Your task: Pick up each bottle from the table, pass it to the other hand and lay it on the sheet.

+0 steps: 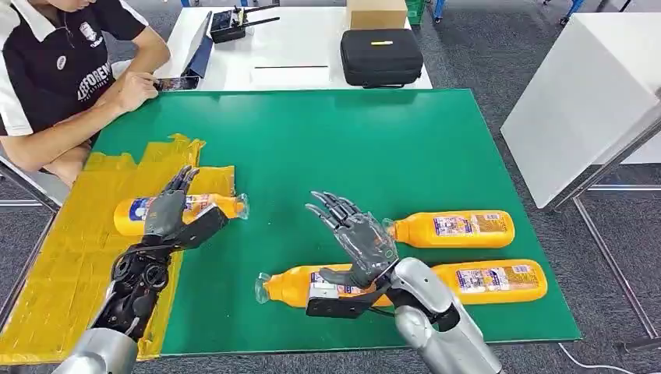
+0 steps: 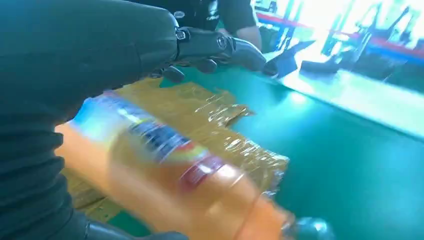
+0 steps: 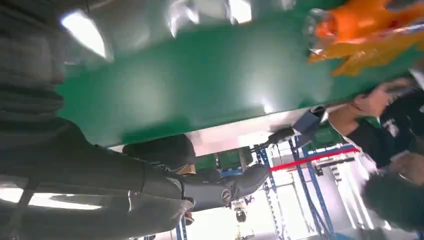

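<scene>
A green-topped table point(image 1: 405, 148) is carrying a crinkled yellow plastic sheet point(image 1: 78, 257) under the left hand point(image 1: 167, 212) and three orange plastic bottles point(image 1: 456, 229) lying around the right hand point(image 1: 360, 241).

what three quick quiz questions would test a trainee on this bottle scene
1. True or false: the left robot hand is at a bottle over the yellow sheet.
2. How many bottles lie on the green mat, off the sheet?
3. Which is right of the right robot hand? A) a laptop B) the far bottle C) a black case

Key
1. True.
2. Three: the near-left bottle, the near-right bottle and the far bottle.
3. B
</scene>
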